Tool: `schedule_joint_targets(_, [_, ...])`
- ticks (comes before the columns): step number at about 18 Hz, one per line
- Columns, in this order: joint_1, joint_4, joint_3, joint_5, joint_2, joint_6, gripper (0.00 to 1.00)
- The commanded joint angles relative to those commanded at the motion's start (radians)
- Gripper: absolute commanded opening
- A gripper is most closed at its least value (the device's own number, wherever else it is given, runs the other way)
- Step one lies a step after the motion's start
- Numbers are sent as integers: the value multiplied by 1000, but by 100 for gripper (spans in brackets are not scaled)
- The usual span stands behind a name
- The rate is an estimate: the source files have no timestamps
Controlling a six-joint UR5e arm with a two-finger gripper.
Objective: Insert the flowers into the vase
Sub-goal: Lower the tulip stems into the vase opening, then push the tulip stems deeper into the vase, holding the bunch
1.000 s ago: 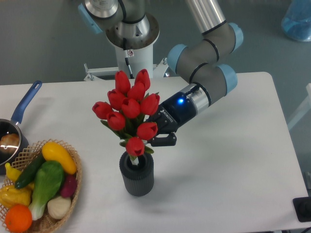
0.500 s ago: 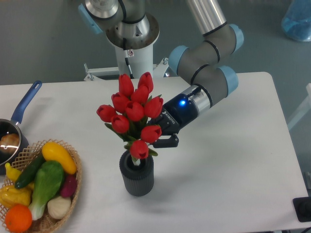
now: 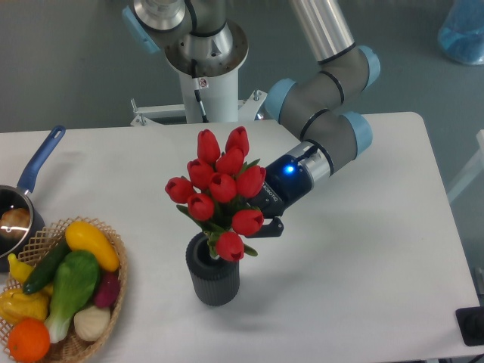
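The flowers (image 3: 221, 185) are a bunch of red tulips with green stems, held tilted, buds up and to the left. Their stem ends reach into the round opening of the dark grey ribbed vase (image 3: 213, 274), which stands upright on the white table. My gripper (image 3: 259, 221) is shut on the stems just above and right of the vase rim. The fingers are mostly hidden behind the buds and leaves. The lowest bud hangs over the vase's right rim.
A wicker basket (image 3: 113, 291) with toy vegetables and fruit stands at the front left. A pot with a blue handle (image 3: 39, 160) is at the left edge. The robot base (image 3: 204, 68) is behind the table. A dark object (image 3: 470, 325) sits at the front right corner.
The gripper and the flowers have moved right and down. The bunch has kept its tilt and its stems sit lower in the vase opening.
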Motion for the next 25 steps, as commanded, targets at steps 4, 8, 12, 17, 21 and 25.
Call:
schedule_joint_targets(4, [0,0,-12,-2,-6,5,17])
schedule_joint_targets(8, [3,0,-20,-5,-21,9,17])
schedule_joint_targets(12, [2,0,-21,-21,-37,23,17])
schedule_joint_targets(17, [2,0,-21,-21,-51,41,17])
schedule_joint_targets(21, [3,0,-25,-23,-54,48,17])
schedule_joint_targets(25, [3,0,-26,-23,-64,58,17])
